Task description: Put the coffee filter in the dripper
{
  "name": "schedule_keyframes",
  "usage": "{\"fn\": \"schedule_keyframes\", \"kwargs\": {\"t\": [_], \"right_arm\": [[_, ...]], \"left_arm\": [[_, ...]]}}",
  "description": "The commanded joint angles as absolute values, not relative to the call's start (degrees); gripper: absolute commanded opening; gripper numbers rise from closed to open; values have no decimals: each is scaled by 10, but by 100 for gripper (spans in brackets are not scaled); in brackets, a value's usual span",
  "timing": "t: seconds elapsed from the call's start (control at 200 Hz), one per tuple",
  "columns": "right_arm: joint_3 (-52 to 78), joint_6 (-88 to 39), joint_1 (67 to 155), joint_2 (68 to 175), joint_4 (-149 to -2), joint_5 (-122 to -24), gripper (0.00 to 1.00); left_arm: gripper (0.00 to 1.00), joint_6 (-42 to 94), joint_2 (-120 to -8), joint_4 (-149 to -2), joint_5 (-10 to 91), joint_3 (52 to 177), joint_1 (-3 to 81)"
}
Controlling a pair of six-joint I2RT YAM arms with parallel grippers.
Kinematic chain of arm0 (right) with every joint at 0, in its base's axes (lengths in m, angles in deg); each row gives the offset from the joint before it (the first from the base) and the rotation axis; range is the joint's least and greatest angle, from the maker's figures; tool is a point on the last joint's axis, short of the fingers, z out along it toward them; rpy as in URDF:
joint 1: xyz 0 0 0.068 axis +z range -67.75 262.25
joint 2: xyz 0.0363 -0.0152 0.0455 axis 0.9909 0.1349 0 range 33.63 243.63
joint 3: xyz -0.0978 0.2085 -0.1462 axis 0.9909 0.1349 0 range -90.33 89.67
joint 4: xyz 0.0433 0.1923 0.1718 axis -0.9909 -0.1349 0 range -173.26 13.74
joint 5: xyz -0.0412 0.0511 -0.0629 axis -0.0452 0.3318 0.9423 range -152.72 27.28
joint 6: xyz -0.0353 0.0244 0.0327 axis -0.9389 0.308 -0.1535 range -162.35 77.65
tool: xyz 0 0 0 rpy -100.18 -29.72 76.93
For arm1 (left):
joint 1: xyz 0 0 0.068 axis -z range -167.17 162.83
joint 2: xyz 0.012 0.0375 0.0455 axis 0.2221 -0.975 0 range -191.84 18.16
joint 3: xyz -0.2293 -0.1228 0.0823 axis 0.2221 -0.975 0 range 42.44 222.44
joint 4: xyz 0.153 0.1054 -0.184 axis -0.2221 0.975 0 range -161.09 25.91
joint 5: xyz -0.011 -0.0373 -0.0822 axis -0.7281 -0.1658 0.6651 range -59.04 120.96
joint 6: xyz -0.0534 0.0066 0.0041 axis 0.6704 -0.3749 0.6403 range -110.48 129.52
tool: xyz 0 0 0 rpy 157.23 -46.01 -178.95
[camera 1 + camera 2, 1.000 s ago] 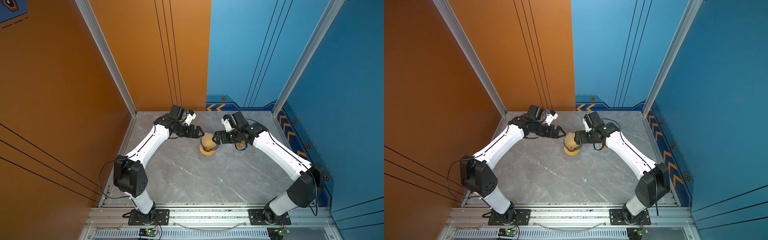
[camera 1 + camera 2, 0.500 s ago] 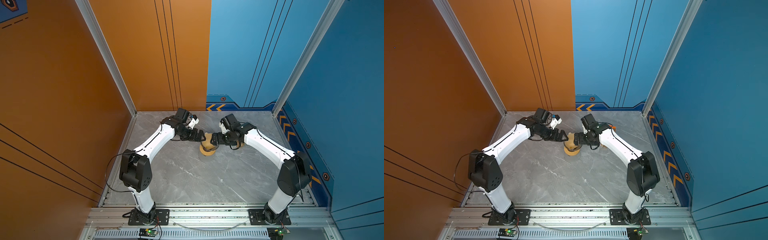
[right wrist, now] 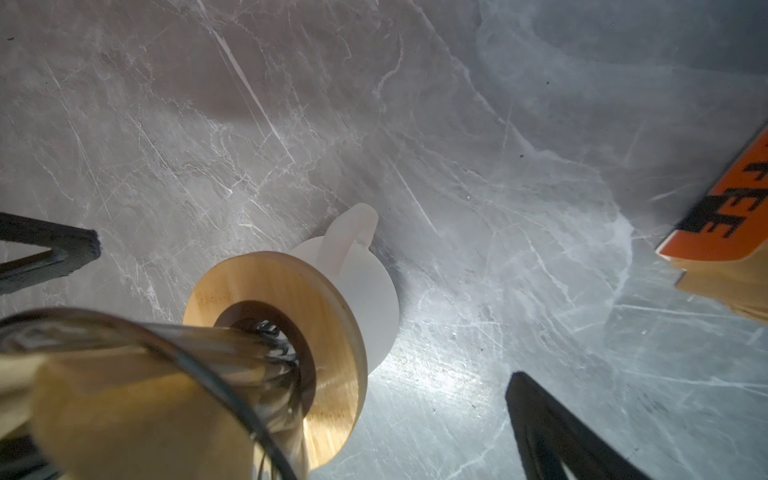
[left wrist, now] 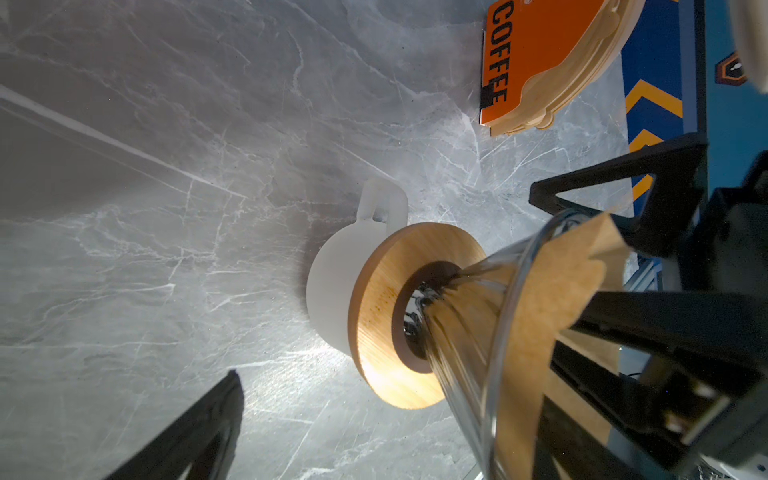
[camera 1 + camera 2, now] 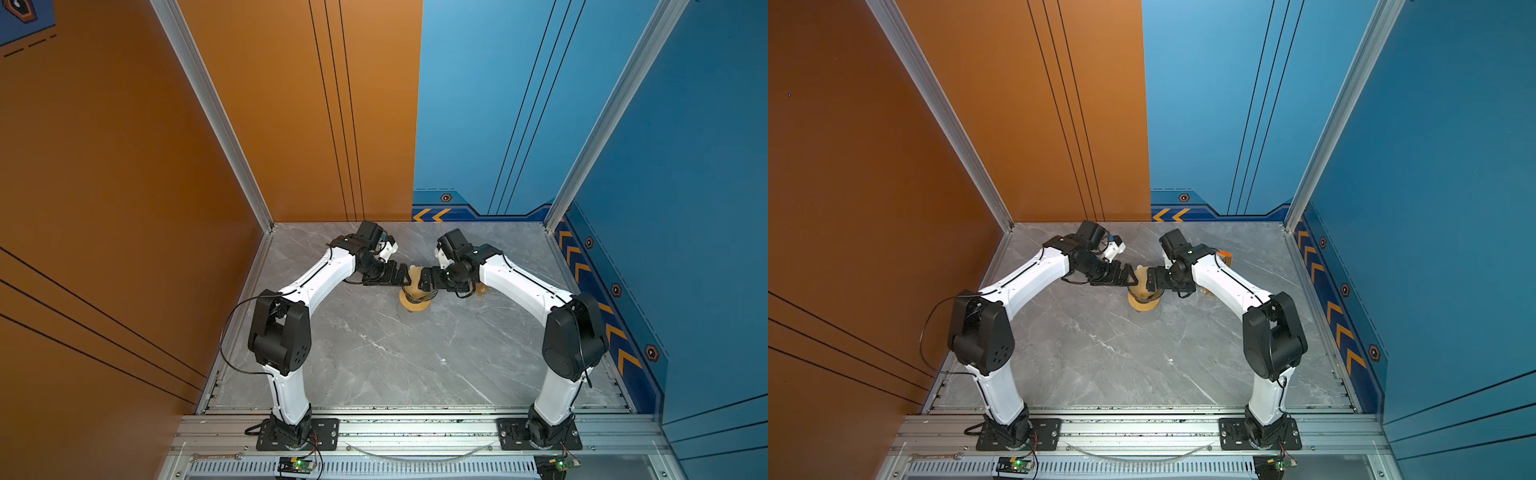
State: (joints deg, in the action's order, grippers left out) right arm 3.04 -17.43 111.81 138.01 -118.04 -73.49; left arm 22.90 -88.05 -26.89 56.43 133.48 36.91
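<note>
The dripper (image 5: 417,294), a smoky ribbed cone, stands stem-down in a wooden ring (image 4: 374,316) on a white jug (image 4: 332,270). The tan coffee filter (image 4: 569,286) sits inside it, its tab poking above the rim; it also shows in the right wrist view, coffee filter (image 3: 104,415) inside the dripper (image 3: 232,349). In both top views my left gripper (image 5: 402,276) and right gripper (image 5: 424,279) face each other across the cone's top, both open wide. One left finger (image 4: 199,432) and one right finger (image 3: 552,432) hang free over the table; each partner finger is at least partly hidden by the cone.
A stacked bundle of tan filters with an orange COFFEE strip (image 4: 536,54) lies on the grey marble table (image 5: 374,353) behind the right forearm, near the blue right wall. Orange and blue walls enclose the table on three sides.
Both arms have lowered their grippers. The two grippers have come down to the cone's top on either side and stayed open.
</note>
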Motion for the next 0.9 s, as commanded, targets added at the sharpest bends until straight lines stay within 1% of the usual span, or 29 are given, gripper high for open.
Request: {"fn": "schedule_keyframes", "kwargs": {"t": [0.0,0.606,0.896], "right_arm": [[19,-177,1112,1386,-1177,-744,100],[27,-188,1110,1393,-1197,-747,99],[26,-193,1110,1402,-1210,-744,98]], "left_arm": [[98,233,-894,-245,540,1358,372],[98,228,-899,-216,492,1367,372],[98,230,-898,-216,494,1368,373]]}}
